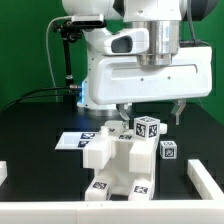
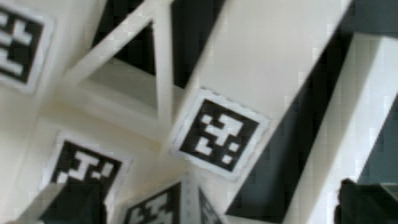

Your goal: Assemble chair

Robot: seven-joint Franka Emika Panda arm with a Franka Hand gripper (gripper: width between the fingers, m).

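The chair (image 1: 122, 163) is a cluster of chunky white tagged pieces at the table's middle. A tagged post top (image 1: 148, 127) rises at its back and a second tagged block (image 1: 168, 150) sits to the exterior view's right. My gripper (image 1: 150, 113) hangs just above the post top. It is open, with one grey finger (image 1: 122, 111) on each side of the post and nothing held. The wrist view is a blurred close-up of white chair pieces (image 2: 151, 120) with a square tag (image 2: 221, 135). Both fingertips show at the edge.
The marker board (image 1: 75, 140) lies flat behind the chair on the exterior view's left. A white block (image 1: 205, 180) stands at the right edge, another (image 1: 3, 172) at the left edge. A white rail (image 1: 100, 213) runs along the front. A green wall stands behind.
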